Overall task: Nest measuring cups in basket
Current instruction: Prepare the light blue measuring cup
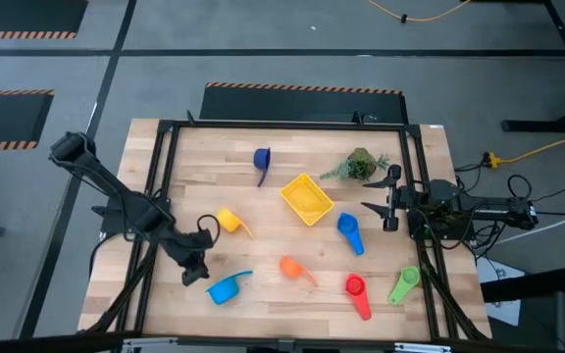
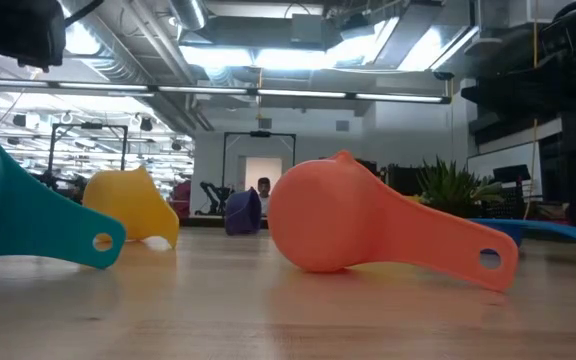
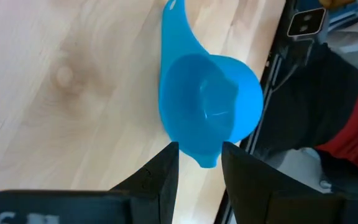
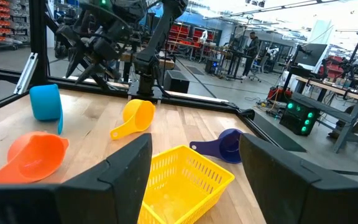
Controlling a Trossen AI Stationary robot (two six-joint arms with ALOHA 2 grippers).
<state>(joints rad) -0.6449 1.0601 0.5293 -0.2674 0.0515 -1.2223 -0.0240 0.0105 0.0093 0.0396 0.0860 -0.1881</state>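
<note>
Along the near edge, left to right: light blue cup (image 3: pixel 207 106), orange cup (image 1: pixel 292 267), red cup (image 1: pixel 356 288), green cup (image 1: pixel 403 284). Left gripper (image 3: pixel 199 168) at near left, fingers narrowly parted above the light blue cup; no contact. Farther in: yellow cup (image 1: pixel 229 220), blue cup (image 1: pixel 350 233), basket (image 1: pixel 307 199) mid-table holding 0 cups. Right gripper (image 1: pixel 388 208) spread wide, right of the basket. Farthest: dark blue cup (image 1: pixel 261 160).
</note>
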